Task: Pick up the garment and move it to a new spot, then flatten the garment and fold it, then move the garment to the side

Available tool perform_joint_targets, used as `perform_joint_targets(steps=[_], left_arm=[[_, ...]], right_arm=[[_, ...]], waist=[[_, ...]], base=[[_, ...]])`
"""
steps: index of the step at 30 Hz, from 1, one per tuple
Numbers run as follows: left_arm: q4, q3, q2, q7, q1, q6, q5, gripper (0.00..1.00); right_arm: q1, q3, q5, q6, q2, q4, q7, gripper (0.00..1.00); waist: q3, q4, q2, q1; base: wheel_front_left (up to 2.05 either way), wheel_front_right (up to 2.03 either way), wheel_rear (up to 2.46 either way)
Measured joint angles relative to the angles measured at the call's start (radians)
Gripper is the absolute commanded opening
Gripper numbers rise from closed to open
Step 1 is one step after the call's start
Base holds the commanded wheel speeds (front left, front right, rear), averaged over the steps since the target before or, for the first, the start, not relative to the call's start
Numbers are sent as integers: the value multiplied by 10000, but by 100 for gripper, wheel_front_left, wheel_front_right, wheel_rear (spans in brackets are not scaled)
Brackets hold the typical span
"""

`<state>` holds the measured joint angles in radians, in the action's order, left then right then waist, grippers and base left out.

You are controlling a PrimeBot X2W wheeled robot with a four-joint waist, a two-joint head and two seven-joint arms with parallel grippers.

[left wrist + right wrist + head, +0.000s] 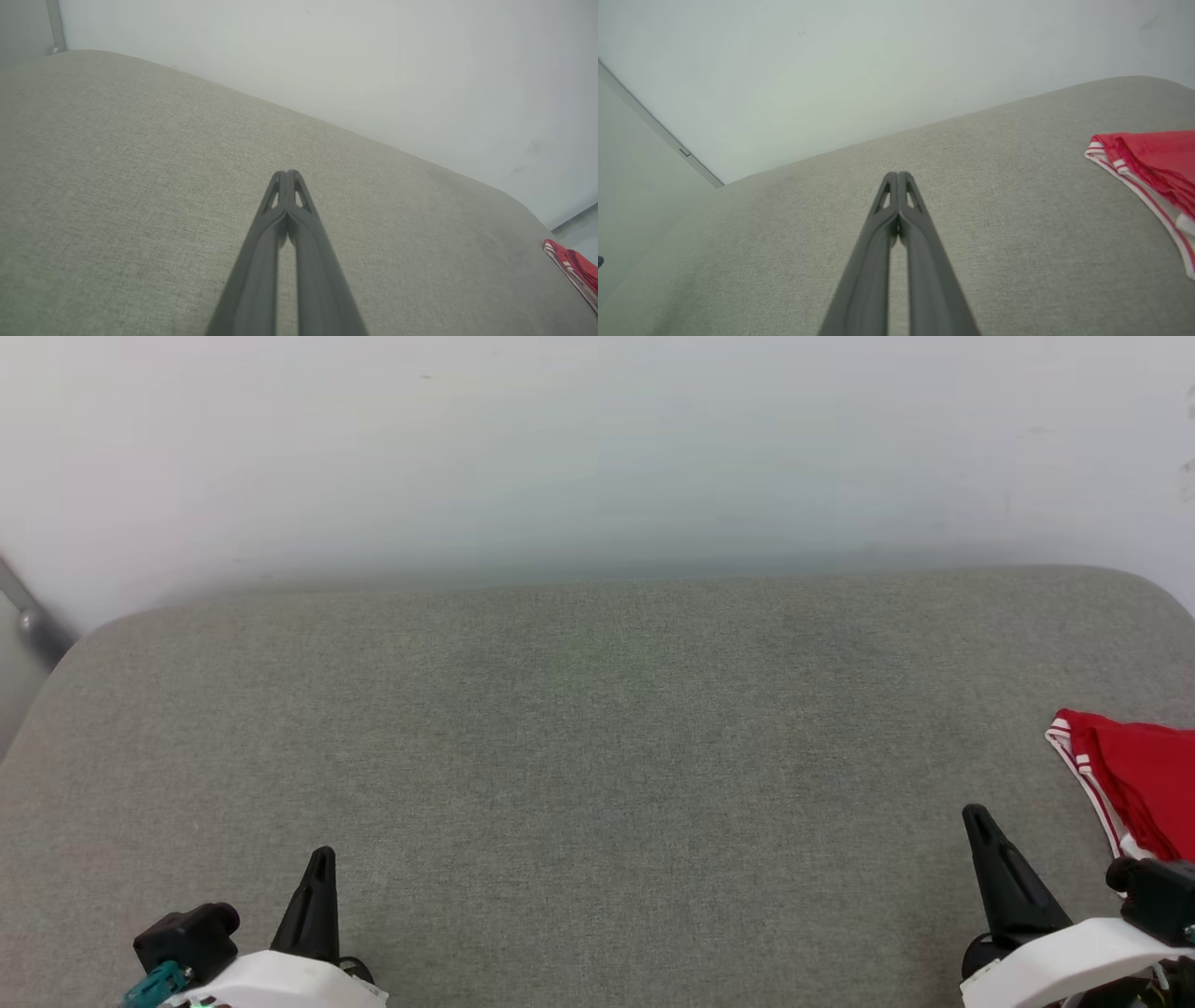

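Left pincer (320, 859) at lower left and right pincer (977, 819) at lower right are both pressed together, holding nothing. The grey fabric-covered tabletop (597, 728) lies open between them, up to its rounded far edge against the white wall (597, 448). The red garment (1134, 784) lies bunched at the frame's right edge, near the right pincer but apart from it.

No text or number can be read, not even on the garment (1144, 775).

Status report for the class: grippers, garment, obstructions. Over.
Left gripper shut, empty. Right gripper shut, empty. Garment at right edge of cushion, untouched. No obstruction seen.
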<state>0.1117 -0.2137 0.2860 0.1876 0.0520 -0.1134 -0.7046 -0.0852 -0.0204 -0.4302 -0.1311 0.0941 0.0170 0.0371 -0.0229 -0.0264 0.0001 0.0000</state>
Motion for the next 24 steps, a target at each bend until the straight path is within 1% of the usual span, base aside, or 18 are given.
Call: perform_joint_targets(steps=[12,24], left_arm=[[270,481,-357,-451,-256,412,-1570,0],[445,932,-673,-867,-493,761,-2913,0]], right_arm=[[297,-96,-2027,0,-21,-445,86,0],[601,-198,-3772,2,-58,-826,167,0]], waist=[[27,29,0,0],[56,58,0,0]], base=[[0,0,0],[0,0,0]])
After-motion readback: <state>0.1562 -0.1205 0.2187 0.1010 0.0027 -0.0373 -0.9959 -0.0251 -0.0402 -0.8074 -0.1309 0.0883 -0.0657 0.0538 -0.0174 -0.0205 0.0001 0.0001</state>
